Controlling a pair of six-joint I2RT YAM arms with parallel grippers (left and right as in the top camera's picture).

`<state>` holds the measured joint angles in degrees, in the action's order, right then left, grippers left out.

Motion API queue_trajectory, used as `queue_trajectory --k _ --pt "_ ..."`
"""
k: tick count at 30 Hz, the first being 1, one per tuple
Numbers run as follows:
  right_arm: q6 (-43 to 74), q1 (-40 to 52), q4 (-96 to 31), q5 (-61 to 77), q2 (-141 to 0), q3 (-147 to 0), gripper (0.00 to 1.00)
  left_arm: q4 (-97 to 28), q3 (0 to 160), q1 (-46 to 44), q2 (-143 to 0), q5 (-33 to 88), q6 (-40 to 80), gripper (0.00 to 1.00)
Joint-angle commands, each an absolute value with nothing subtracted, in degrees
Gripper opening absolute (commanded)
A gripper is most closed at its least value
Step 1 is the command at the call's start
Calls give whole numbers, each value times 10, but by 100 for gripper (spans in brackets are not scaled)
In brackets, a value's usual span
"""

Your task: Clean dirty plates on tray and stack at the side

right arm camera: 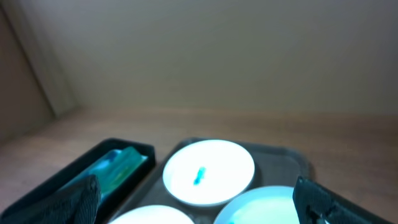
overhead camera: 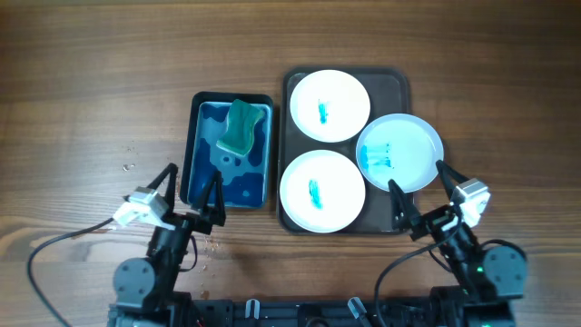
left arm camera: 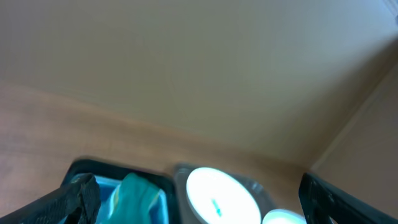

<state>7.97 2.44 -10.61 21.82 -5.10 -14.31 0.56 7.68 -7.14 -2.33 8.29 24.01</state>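
Three white plates (overhead camera: 329,104) bore turquoise smears on a dark brown tray (overhead camera: 390,86). A black basin (overhead camera: 189,136) showed blue water (overhead camera: 247,174) and a seemingly teal-green sponge (overhead camera: 240,127). The table (overhead camera: 91,73) was brown wood-grain.

Even bright overhead light, soft shadows, both wrist views blurred and dim, plates (right arm camera: 208,171) glaring.

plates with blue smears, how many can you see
3 plates: one at the far left of the tray, one at its near left, one hanging over its right edge. None seem hidden.
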Motion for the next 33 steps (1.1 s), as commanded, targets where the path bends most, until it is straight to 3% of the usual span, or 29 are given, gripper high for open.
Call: queue_trajectory --k 1,9,14,19,20,23,30,33 --pt "23 24 -189 244 -141 -289 100 -61 199 -74 -92 84 229 100" --pt "32 24 -462 245 -434 -601 100 -408 524 -75 -411 99 229 100" --pt "67 24 -508 252 -563 -684 100 -537 683 -75 -601 100 217 100" --pt "123 24 -527 274 -639 -684 100 -535 714 -75 -710 124 218 100" --pt "119 24 -536 288 -650 -684 94 -529 713 -75 -737 123 214 100" --pt "96 24 -559 312 -670 -683 87 -528 713 -83 -807 114 214 99" --pt "46 63 -618 312 -669 -682 67 -464 713 -117 -1016 35 211 83" --pt "47 86 -624 312 -669 -681 60 -411 713 -119 -1072 35 209 69"
